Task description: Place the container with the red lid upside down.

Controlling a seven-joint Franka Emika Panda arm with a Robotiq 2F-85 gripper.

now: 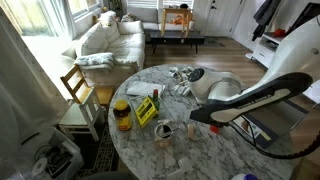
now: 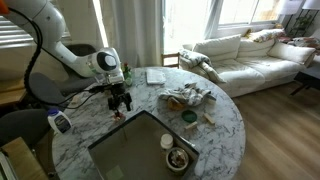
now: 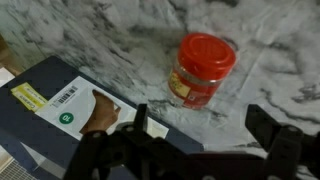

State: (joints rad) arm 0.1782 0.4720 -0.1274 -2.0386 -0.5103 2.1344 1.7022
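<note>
The container with the red lid [image 3: 201,68] stands upright on the marble table [image 3: 120,35], lid on top, with a yellow and red label on its side. In the wrist view my gripper [image 3: 203,135] is open. Its two dark fingers are spread wide just short of the container and do not touch it. In an exterior view the gripper [image 2: 120,100] hangs low over the table near its edge. In an exterior view the arm reaches in from the right and the gripper [image 1: 192,122] is beside the small container [image 1: 165,130].
A dark blue flat box with a white label [image 3: 70,110] lies close beside the gripper. The amber jar with a yellow lid [image 1: 122,115] and a yellow box [image 1: 146,110] stand nearby. A large dark tray [image 2: 140,145], a bowl [image 2: 178,158] and crumpled wrappers [image 2: 187,97] are also on the table.
</note>
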